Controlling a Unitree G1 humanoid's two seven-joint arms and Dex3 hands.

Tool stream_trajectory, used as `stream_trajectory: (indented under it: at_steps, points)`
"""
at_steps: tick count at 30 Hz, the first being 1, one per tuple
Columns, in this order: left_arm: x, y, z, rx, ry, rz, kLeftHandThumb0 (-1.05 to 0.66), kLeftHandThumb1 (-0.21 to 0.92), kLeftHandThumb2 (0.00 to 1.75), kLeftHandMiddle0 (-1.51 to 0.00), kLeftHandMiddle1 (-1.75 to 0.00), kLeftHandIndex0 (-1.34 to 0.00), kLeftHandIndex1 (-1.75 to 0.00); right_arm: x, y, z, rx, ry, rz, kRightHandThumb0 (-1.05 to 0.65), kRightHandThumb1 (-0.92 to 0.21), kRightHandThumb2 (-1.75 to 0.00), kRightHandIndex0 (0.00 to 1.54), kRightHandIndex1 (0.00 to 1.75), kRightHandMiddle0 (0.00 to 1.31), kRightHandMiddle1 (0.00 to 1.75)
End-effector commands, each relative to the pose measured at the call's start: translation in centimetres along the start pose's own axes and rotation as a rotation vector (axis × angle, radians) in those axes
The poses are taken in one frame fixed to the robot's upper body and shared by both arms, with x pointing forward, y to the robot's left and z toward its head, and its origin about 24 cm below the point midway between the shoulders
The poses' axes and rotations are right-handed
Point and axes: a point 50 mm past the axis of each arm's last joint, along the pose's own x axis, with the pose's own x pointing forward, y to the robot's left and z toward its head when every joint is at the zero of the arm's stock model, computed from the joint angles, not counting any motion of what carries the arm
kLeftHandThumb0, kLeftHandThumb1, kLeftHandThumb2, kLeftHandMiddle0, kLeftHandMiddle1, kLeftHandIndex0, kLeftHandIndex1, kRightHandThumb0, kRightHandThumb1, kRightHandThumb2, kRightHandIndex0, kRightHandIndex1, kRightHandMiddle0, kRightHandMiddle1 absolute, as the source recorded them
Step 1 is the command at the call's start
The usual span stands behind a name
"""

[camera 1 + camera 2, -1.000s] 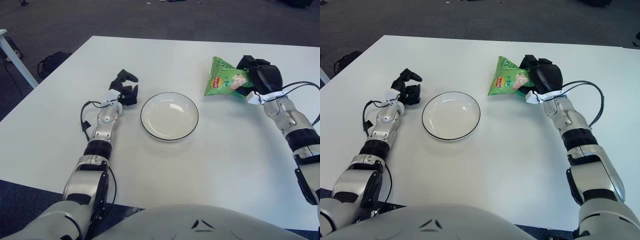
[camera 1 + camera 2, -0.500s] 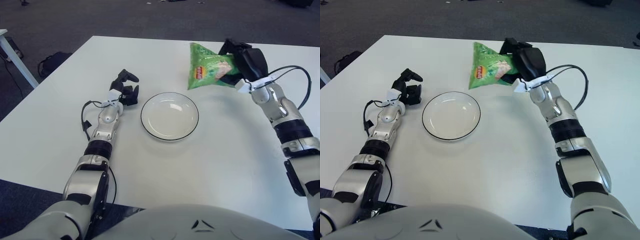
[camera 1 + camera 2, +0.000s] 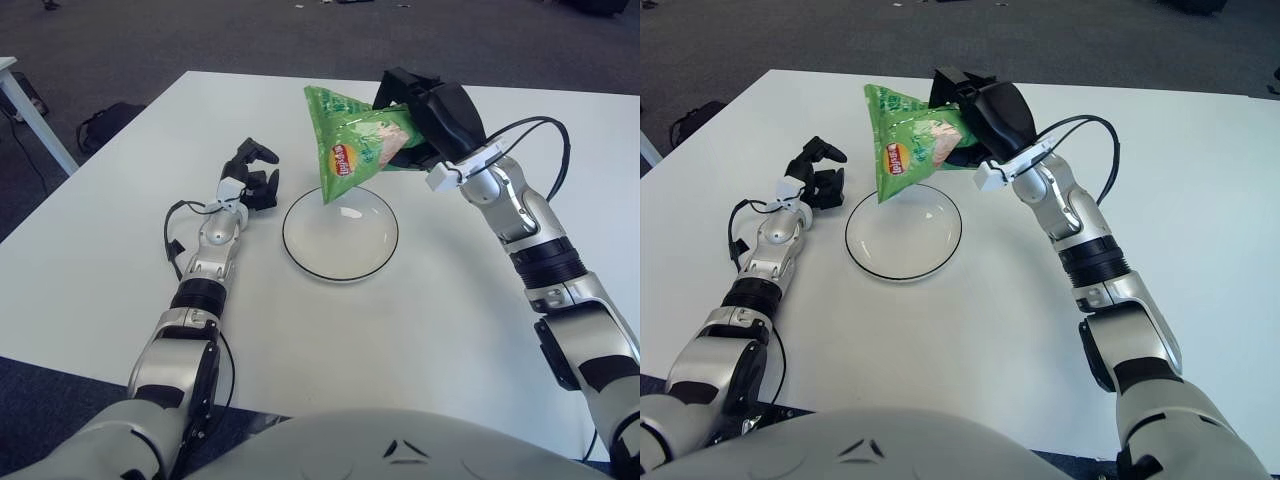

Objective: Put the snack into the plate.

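Item 1, snack [image 3: 352, 145]: green crisp bag, upper centre of the frame, held off the table and hanging tilted with its lower corner over the far rim of the plate. I could not tell whether that corner touched the rim.

Item 2, right hand [image 3: 432, 112]: upper right of centre, fingers clamped on the bag's right-hand end. I had it carrying the full weight of the bag.

Item 3, plate [image 3: 300, 252]: white, dark-rimmed, centre of the frame, nothing lying in it.

Item 4, left hand [image 3: 250, 178]: just left of the plate, fingers curled, gripping nothing (idle, as I read it).

Item 5, table [image 3: 100, 250]: white, bare apart from the plate.

Progress, as I judged it: pick-up and carry were done; the bag was over the plate but not in it. Lowering and release remained.

Obstacles: none lay between bag and plate. The left hand sat close to the plate's left rim but outside the bag's path. The bag looked about as long as the plate is wide, so I expected it might overhang the rim if dropped off-centre.
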Motion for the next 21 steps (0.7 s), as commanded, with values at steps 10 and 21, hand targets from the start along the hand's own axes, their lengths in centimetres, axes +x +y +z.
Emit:
stream_trajectory:
  at_steps: [10, 21]
  points:
    - [-2.4, -1.1, -3.3, 0.004, 0.128, -0.027, -0.44, 0.46, 1.13, -1.22, -1.75, -0.5, -1.75, 0.2, 3.4, 2.6, 0.059, -0.118, 0.142, 0.0, -0.09, -1.57, 0.8, 1.71, 0.55, 1.75]
    - [-2.5, -1.2, -3.4, -0.017, 0.142, -0.046, -0.43, 0.47, 1.12, -1.23, -1.75, -0.49, -1.75, -0.8, 4.6, 4.1, -0.004, -0.265, 0.299, 0.0, -0.1, -1.58, 0.78, 1.74, 0.54, 1.75]
